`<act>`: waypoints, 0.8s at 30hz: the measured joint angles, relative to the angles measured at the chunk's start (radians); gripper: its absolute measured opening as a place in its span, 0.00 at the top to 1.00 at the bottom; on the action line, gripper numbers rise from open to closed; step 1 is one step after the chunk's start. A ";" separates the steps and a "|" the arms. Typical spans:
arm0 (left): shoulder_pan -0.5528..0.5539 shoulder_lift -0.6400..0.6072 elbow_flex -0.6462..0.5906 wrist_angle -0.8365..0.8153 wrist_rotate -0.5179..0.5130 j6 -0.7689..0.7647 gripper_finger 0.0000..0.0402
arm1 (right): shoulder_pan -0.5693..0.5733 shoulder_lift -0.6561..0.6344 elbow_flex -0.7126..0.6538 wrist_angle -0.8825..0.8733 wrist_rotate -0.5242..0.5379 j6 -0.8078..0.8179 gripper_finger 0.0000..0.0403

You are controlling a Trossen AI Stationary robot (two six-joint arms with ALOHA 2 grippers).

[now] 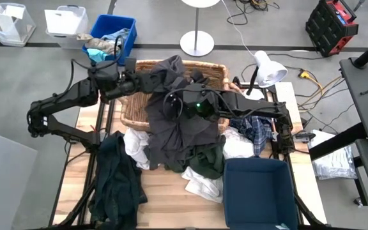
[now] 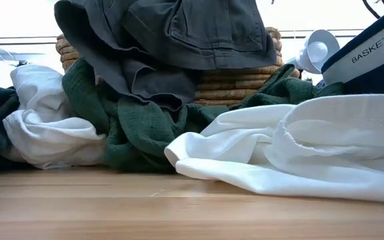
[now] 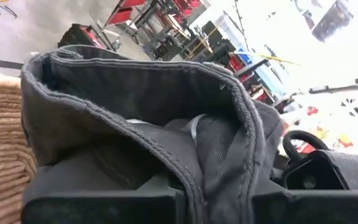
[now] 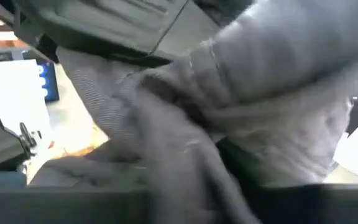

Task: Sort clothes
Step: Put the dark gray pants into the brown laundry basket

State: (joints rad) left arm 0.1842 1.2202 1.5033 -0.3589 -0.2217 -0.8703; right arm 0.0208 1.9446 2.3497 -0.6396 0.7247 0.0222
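From my remote station I see a wicker basket (image 1: 136,112) at the far middle of the desk (image 1: 165,204), with a dark grey garment (image 1: 181,128) draped out of it and down over the pile nearer the front. Around it lie a dark green garment (image 1: 114,179) at near left, a white garment (image 1: 136,145) just beside that, another white garment (image 1: 203,185) at near centre, a second dark green piece (image 1: 206,160) under the grey cloth, and a plaid garment (image 1: 255,131) to the right. A navy fabric bin (image 1: 257,191) occupies the near right corner, and a white desk lamp (image 1: 267,69) stands at far right. Beyond the desk sit a blue crate (image 1: 114,35) of rags and a clear tub (image 1: 66,20). The grey cloth is at both arms' working ends. The left end effector (image 1: 147,82) is closed on the upper hem of the dark grey garment over the basket; the left wrist view shows the hem pinched between its fingers (image 3: 104,208). The right end effector (image 1: 171,105) is at the same garment, and I cannot tell its opening.
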 joint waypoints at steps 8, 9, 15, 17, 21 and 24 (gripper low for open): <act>0.002 -0.050 0.002 -0.049 -0.021 0.218 0.96 | 0.005 -0.044 -0.001 0.016 -0.064 -0.037 0.95; 0.001 -0.057 0.002 -0.050 -0.021 0.247 0.96 | 0.005 -0.050 -0.001 0.019 -0.082 -0.036 0.95; 0.001 -0.075 0.009 -0.056 -0.023 0.320 0.96 | 0.005 -0.070 0.001 0.036 -0.112 -0.040 0.95; 0.001 -0.077 0.016 -0.057 -0.022 0.321 0.96 | 0.005 -0.075 0.001 0.047 -0.113 -0.042 0.95; 0.002 -0.077 0.029 -0.065 0.004 0.339 0.92 | 0.005 -0.080 0.004 0.047 -0.103 -0.041 0.96; 0.003 -0.080 0.030 -0.080 0.004 0.339 0.83 | 0.005 -0.084 0.005 0.044 -0.089 -0.042 0.96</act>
State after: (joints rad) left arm 0.1871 1.1400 1.5330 -0.4393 -0.2180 -0.5315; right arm 0.0254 1.8602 2.3549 -0.5958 0.6354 -0.0194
